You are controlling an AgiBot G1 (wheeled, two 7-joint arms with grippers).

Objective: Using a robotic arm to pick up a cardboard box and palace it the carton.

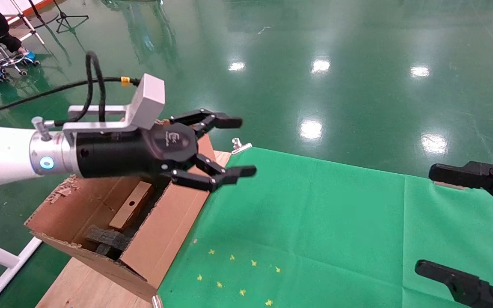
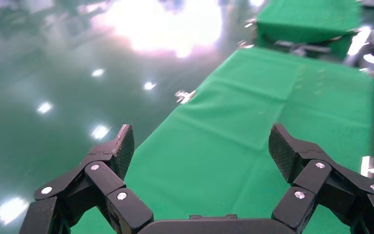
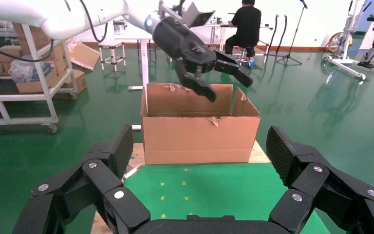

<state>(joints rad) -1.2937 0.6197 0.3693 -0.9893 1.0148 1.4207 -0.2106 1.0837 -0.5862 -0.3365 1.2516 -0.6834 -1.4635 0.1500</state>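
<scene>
— Right gripper [image 1: 464, 222] sits nearest, at the right, fingers wide, holding nothing. And the left one?

— Left gripper [image 1: 229, 147] hangs over the carton's [image 1: 161, 239] right wall, fingers wide, empty, maybe just let go. The small cardboard box? I can see it in the carton. Green cloth [image 1: 315, 222] covers the desk.
</scene>
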